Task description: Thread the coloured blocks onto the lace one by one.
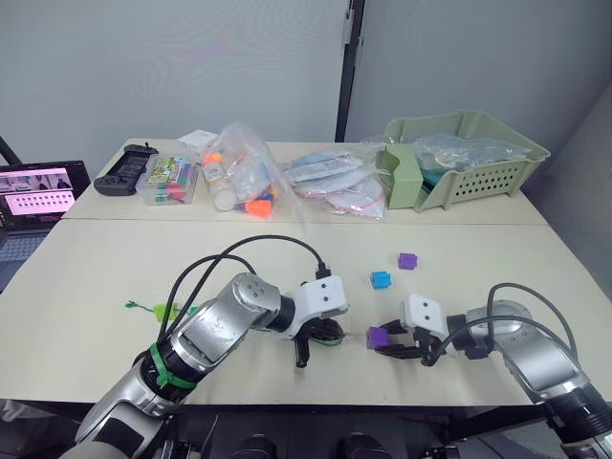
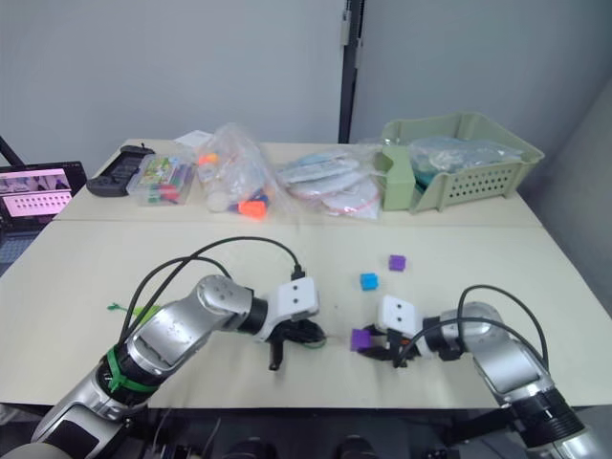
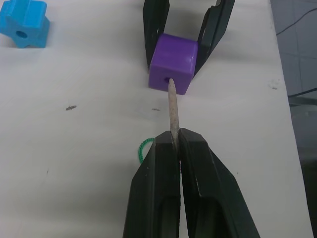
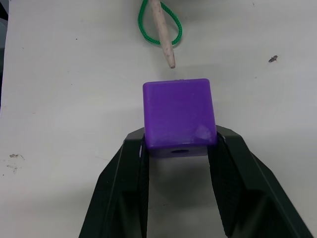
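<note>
Left tool [image 3: 176, 144] pressed together on the lace [image 3: 173, 106], pinching its pale stiff tip, which points straight at the hole of the purple cube [image 3: 173, 62], just short of it. Green cord looped on the table [image 1: 86, 277] just behind that tip, beside the left tool. Right tool [image 4: 178, 148] clamped on the purple cube from both sides, holding it on the table facing the left tool. Beyond the purple cube, toward the basket [image 1: 478, 163]: a blue block [image 1: 382, 279], then a second purple block [image 1: 408, 260], both apart from the tools.

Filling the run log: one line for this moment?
left claw: shut on lace tip | right claw: shut on purple cube | tip near hole
</note>
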Action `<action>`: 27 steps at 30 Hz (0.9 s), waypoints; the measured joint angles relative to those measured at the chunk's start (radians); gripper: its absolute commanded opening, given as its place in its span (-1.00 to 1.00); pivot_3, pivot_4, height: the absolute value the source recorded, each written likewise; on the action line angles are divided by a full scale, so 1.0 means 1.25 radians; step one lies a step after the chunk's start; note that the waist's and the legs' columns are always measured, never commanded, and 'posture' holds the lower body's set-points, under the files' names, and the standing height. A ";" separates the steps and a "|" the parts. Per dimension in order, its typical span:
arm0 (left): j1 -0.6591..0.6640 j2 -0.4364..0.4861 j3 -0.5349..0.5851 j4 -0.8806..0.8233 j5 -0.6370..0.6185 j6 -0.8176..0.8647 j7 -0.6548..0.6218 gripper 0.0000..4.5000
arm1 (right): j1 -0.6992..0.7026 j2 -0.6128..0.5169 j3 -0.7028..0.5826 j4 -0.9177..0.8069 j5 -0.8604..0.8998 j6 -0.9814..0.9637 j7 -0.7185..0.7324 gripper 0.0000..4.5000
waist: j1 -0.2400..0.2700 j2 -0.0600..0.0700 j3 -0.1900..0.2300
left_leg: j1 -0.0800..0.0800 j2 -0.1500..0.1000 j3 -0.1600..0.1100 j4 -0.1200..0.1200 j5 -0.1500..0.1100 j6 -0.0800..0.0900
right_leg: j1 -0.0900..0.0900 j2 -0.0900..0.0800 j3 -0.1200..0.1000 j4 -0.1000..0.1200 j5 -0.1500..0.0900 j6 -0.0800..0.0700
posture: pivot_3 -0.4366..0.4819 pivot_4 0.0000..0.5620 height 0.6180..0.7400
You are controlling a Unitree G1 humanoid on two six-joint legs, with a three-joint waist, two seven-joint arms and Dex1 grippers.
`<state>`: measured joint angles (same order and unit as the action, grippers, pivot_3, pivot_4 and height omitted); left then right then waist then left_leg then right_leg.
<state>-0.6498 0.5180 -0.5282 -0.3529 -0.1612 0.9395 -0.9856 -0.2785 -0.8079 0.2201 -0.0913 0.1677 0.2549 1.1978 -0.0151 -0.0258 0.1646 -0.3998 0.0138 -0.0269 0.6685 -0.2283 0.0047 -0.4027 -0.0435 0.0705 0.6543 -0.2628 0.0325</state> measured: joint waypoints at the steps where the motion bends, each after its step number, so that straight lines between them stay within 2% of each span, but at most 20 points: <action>1: 0.000 0.004 0.000 0.001 0.000 -0.001 0.000 -1.00 | 0.000 0.000 0.000 0.000 0.000 0.000 0.000 -0.48 | 0.000 0.000 0.000 | 0.000 0.000 0.000 0.000 0.000 0.000 | 0.000 0.000 0.000 0.000 0.000 0.000 | -0.05 -0.47 1.00; 27: 0.000 -0.009 -0.032 0.026 -0.017 -0.037 -0.001 -1.00 | -0.002 -0.002 0.004 -0.015 -0.004 0.009 0.001 -0.48 | 0.000 0.000 0.000 | 0.000 0.000 0.000 0.000 0.000 0.000 | 0.000 0.000 0.000 0.000 0.000 0.000 | -0.05 -0.47 1.00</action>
<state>-0.6503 0.5068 -0.5677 -0.3201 -0.1828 0.8938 -0.9866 -0.2815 -0.8099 0.2249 -0.1102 0.1621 0.2667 1.1985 -0.0152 -0.0258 0.1646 -0.3999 0.0137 -0.0268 0.6685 -0.2283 0.0047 -0.4029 -0.0435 0.0706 0.6543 -0.2628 0.0325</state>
